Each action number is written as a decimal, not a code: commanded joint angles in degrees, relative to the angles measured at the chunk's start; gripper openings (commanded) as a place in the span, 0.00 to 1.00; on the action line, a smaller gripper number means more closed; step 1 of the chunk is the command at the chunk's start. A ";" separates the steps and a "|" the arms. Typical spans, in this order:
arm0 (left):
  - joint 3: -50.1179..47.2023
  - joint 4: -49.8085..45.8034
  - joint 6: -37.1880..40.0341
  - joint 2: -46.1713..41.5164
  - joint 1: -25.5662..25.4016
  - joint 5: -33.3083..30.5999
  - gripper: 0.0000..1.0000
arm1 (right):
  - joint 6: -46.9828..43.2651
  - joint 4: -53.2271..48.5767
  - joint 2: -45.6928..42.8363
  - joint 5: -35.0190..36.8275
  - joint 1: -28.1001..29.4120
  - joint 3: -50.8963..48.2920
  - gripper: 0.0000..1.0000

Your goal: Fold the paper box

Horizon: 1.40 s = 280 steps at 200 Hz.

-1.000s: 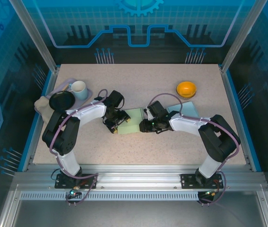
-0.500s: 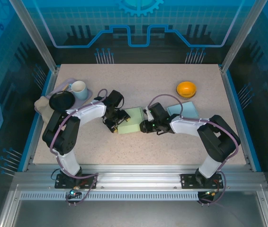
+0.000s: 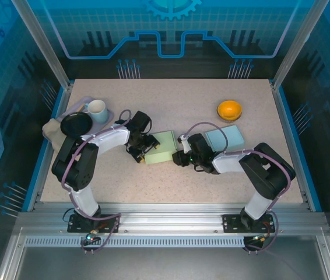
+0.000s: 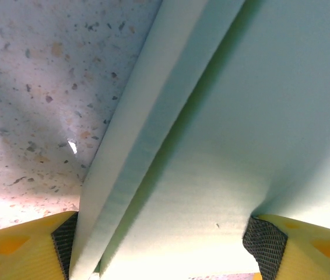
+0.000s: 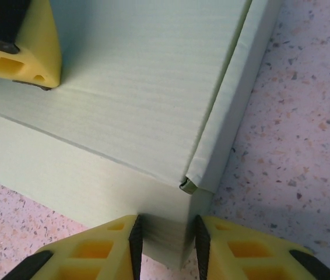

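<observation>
The pale green paper box point(image 3: 162, 146) sits closed at the middle of the table, lid flat on top. My left gripper point(image 3: 143, 149) is shut on its left end; in the left wrist view both pads point(image 4: 263, 240) press the box point(image 4: 211, 116). My right gripper point(image 3: 180, 157) is at the box's near right corner. In the right wrist view its fingers point(image 5: 166, 248) are shut on that corner of the box point(image 5: 141, 87), just under a tucked lid flap. A yellow finger point(image 5: 19, 52) of the left gripper rests on the lid's left end.
A pale blue box point(image 3: 225, 139) lies just behind my right arm, and an orange bowl point(image 3: 230, 109) sits behind it. A light blue mug point(image 3: 97, 109) and a black dish point(image 3: 76, 124) stand at the far left. Speckled table point(image 3: 171, 186) lies bare in front.
My right arm has drawn back toward the near edge, uncovering the pale blue box, and its gripper slid to the green box's near right corner. The left arm has held still.
</observation>
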 commanded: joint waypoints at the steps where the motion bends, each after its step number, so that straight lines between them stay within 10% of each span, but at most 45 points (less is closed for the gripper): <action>1: -3.38 -3.86 0.96 4.22 0.19 -2.53 0.78 | -2.38 2.01 1.59 3.49 0.10 -0.78 0.32; 280: 1.49 -8.61 4.92 5.95 0.64 -3.68 0.86 | -3.87 -14.18 -4.56 3.66 0.51 6.32 0.43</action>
